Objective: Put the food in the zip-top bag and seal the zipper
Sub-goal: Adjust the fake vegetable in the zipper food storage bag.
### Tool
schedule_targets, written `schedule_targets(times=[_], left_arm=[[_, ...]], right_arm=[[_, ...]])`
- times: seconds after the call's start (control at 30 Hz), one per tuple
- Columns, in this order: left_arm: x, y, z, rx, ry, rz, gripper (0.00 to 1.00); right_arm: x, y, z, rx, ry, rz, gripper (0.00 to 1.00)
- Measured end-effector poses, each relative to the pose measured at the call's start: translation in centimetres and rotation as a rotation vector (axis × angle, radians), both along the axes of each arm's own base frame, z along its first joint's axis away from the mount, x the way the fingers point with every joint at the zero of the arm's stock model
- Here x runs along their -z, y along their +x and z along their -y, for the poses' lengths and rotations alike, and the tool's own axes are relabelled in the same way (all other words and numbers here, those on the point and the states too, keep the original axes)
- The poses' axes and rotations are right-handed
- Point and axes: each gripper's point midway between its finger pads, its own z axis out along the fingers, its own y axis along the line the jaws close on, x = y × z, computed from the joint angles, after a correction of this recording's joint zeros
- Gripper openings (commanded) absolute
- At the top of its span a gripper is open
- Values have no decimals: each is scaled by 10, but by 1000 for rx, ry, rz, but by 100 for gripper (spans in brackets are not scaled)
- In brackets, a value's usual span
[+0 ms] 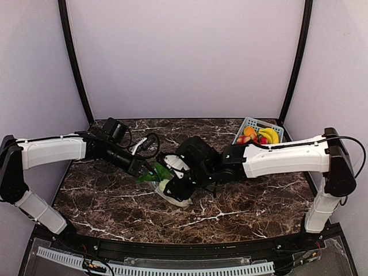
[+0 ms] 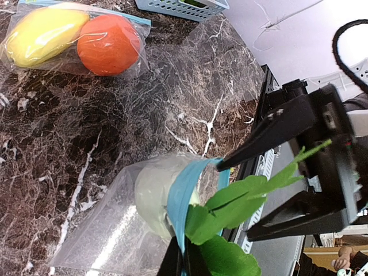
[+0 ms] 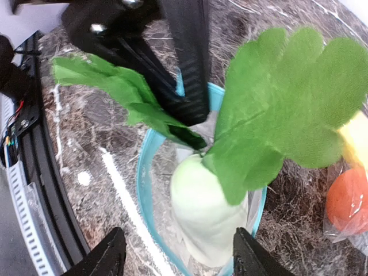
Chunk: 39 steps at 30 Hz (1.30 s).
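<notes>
**Radish in the bag mouth: left pincer on the rim, right pincer spread**

Nearest the arm bases, a zip-top bag point(image 2: 103, 236) lies on the marble table point(image 1: 103, 201) with its mouth raised. The white radish toy point(image 3: 207, 213) stands root-first inside the blue zipper strip point(image 2: 183, 192). Its green leaves point(image 3: 287, 98) still project above the rim, so insertion is judged incomplete and the zipper is unsealed.

The left gripper point(image 2: 183, 261) is clenched on the zipper strip. This grip apparently serves to lift the rim and keep the mouth a round opening. The right gripper point(image 3: 178, 244) hangs over the mouth with its jaws wide apart, one on either side of the white body. Neither jaw visibly touches the body, so nothing is grasped. The spread fits either a drop or a push further in.

Farther off, a second clear bag point(image 2: 17, 54) holds the yellow oblong point(image 2: 43, 31) and the orange-red ball point(image 2: 108, 43), the two touching. Whether this bag is sealed cannot be told. At the far right corner a pale blue basket point(image 1: 246, 123) holds more toy fruit.
</notes>
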Motion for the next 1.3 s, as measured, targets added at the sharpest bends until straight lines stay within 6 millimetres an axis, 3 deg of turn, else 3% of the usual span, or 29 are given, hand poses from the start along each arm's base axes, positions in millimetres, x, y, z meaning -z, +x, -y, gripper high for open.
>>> schedule_targets(times=[0.17,0.3,0.5,0.7,1.3], left_arm=[[1,3,1,-4,6,3,1],[2,3,1,-4,8,1,1],[3,3,1,-3,9,-2,1],[3,3,1,-3,9,-2,1],[6,3,1,-4,16,-12,1]], right_arm=[[-47,-6,8,-10,86,18,85],[-69,0,14,29,138,67,89],[-62,17,13,82,138,138,92],[-45,33,-10,66,117,204,92],[-37,29,-73,49,52,395,90]])
